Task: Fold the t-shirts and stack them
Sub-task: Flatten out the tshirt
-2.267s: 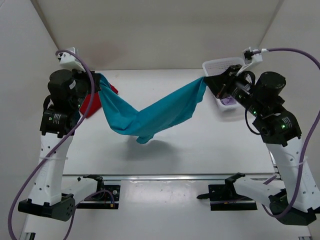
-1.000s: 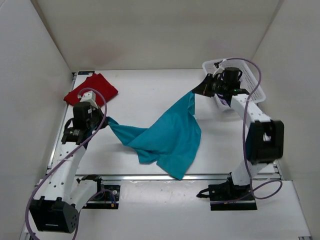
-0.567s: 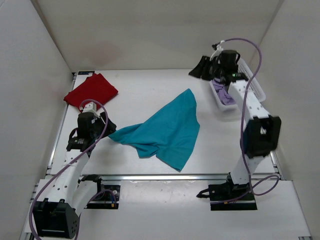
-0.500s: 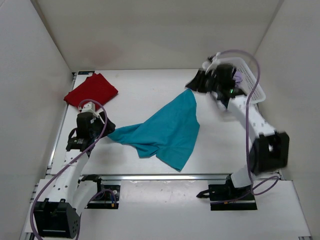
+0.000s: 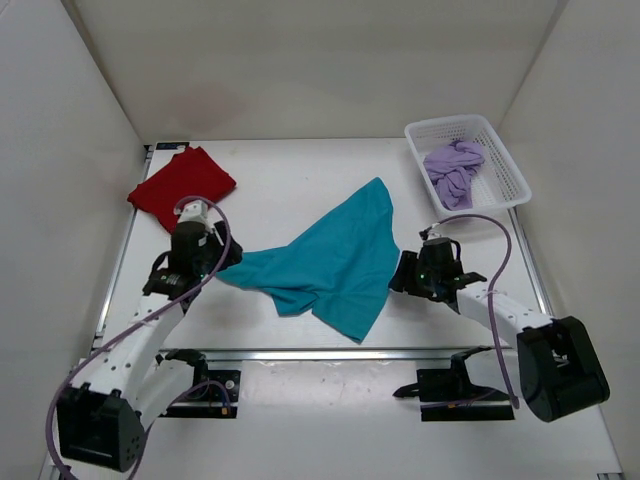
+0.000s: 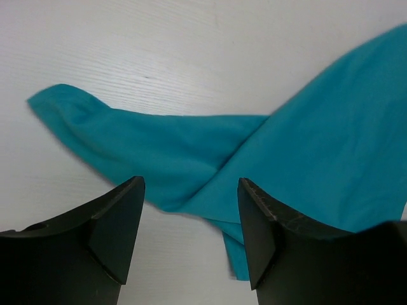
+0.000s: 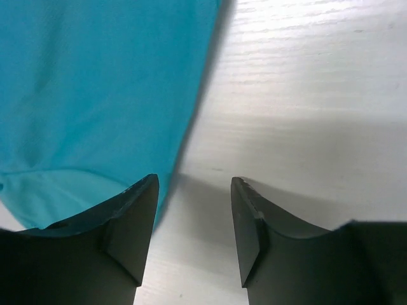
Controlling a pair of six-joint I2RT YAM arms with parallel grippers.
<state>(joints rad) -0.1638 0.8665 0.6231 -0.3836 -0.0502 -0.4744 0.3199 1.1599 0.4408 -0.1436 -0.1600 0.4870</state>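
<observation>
Worktop (image 5: pixel 300 170) carries the rumpled teal-blue shirt (image 5: pixel 330 260) at its middle, between both arms. The left gripper (image 6: pixel 191 190), spread and holding nothing, hangs over the shirt's narrow left end; the right gripper (image 7: pixel 194 184), likewise spread, straddles its right edge.

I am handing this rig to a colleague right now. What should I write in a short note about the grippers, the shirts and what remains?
Left gripper: open, over the left end of the teal shirt, holding nothing.
Right gripper: open, at that shirt's right edge, holding nothing.
Red shirt: at the far left, looks folded.
Lavender shirt: crumpled in the white basket.
To do: the teal shirt lies rumpled and unfolded. Fold it, fold the lavender one, then stack all three.
</observation>
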